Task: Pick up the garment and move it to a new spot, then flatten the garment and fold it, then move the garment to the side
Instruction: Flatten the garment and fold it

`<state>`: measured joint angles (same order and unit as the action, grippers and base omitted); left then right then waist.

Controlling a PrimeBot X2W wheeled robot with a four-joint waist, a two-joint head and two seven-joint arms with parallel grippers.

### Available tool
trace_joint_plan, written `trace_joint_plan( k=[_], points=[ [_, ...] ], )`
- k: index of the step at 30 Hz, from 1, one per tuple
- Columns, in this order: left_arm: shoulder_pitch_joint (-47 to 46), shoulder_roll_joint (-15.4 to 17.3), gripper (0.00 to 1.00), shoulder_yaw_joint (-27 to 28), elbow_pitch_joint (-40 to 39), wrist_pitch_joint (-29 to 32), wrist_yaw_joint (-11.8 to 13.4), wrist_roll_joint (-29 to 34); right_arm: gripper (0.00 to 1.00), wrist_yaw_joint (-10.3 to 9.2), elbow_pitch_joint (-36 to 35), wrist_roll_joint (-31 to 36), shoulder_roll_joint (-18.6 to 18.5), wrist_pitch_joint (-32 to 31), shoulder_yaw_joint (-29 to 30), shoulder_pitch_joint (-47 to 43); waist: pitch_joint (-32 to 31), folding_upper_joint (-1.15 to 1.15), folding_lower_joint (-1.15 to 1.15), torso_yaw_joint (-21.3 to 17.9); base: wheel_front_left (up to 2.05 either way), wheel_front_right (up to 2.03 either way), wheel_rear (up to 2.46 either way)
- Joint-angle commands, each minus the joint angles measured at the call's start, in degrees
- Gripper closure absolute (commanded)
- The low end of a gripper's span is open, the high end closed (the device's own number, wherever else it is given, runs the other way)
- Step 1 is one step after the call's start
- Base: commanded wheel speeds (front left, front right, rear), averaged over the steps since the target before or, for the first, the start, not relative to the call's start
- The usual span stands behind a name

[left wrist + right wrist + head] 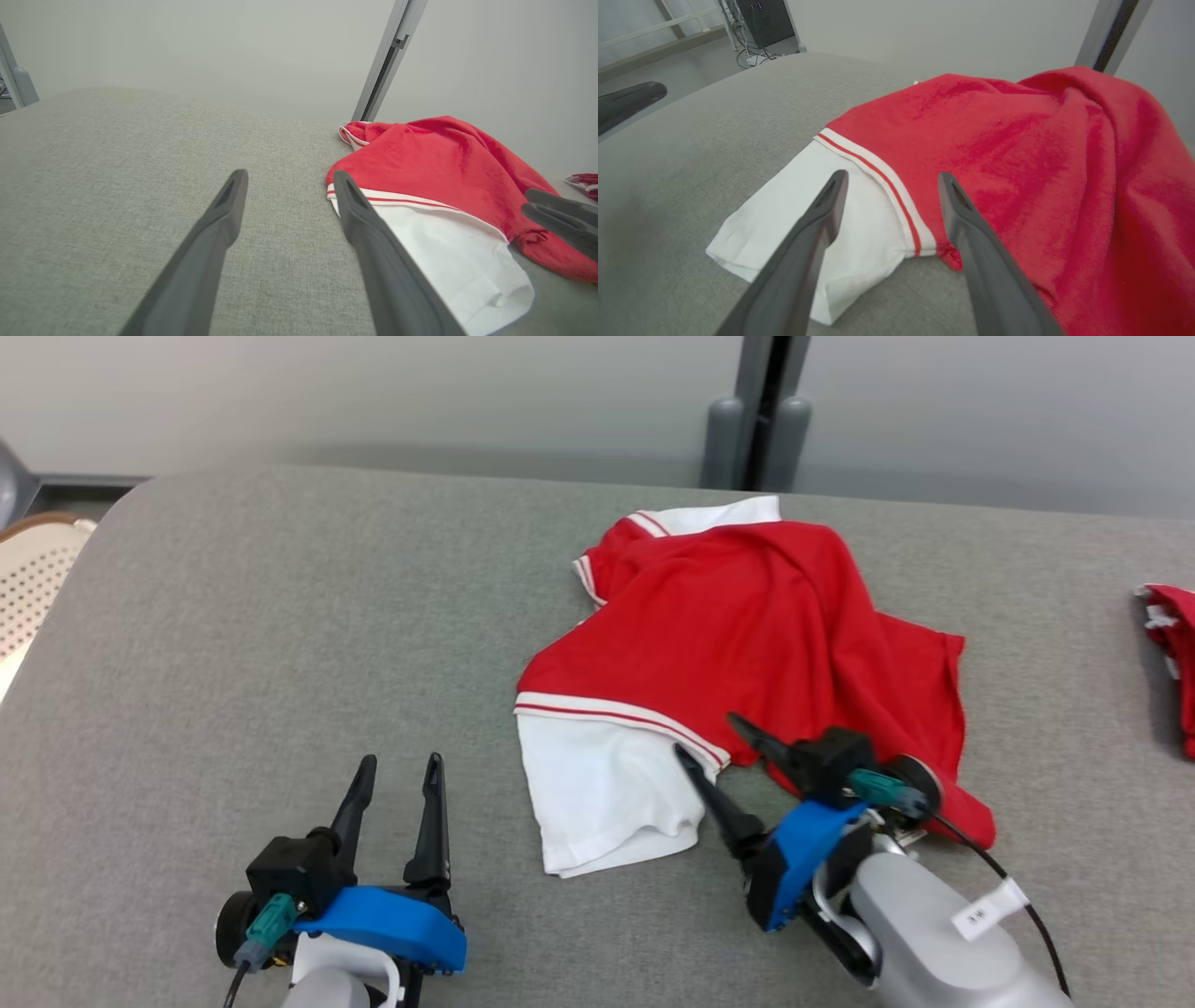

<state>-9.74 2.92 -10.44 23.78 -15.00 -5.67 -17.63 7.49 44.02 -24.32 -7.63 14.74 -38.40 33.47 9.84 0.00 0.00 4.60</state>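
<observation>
Garment (pixel 747 616) crumpled on grey surface (pixel 280 616), right claw (pixel 706 734) gaping at its hem, left claw (pixel 400 760) gaping, both empty

A lab-like room: grey cloth-covered table (pixel 280 616), plain partition walls (pixel 373 392), cables (pixel 749 55) by a black box (pixel 763 18).
</observation>
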Motion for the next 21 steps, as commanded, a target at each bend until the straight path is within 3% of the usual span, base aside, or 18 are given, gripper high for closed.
trace_joint_plan(
  k=[1,8,11,21],
  points=[
    [0.34,-0.05,0.0,-0.36,0.27,-0.26,-0.25,0.21,0.0,0.0,-0.49,1.05,-0.03,0.28,2.22,-1.81,-1.28,0.0,0.0,-1.42,0.0,0.0,0.0],
    [2.64,-0.04,0.0,-0.25,0.83,-0.26,0.23,-1.02,0.0,0.0,-10.9,12.6,2.71,0.51,24.33,-14.59,-4.15,0.0,0.0,-5.15,0.0,0.0,0.0],
    [3.74,-0.04,0.0,0.17,0.47,-0.26,0.45,-1.77,0.0,0.0,-16.23,17.13,4.25,0.52,30.98,-20.02,-5.03,0.0,0.0,-6.34,0.0,0.0,0.0],
    [7.19,-0.04,0.0,1.91,-2.02,-0.26,1.48,-3.37,0.0,0.0,-23.72,17.7,4.77,0.52,35.04,-27.23,-6.44,0.0,0.0,-7.78,0.0,0.0,0.0]
  ],
)
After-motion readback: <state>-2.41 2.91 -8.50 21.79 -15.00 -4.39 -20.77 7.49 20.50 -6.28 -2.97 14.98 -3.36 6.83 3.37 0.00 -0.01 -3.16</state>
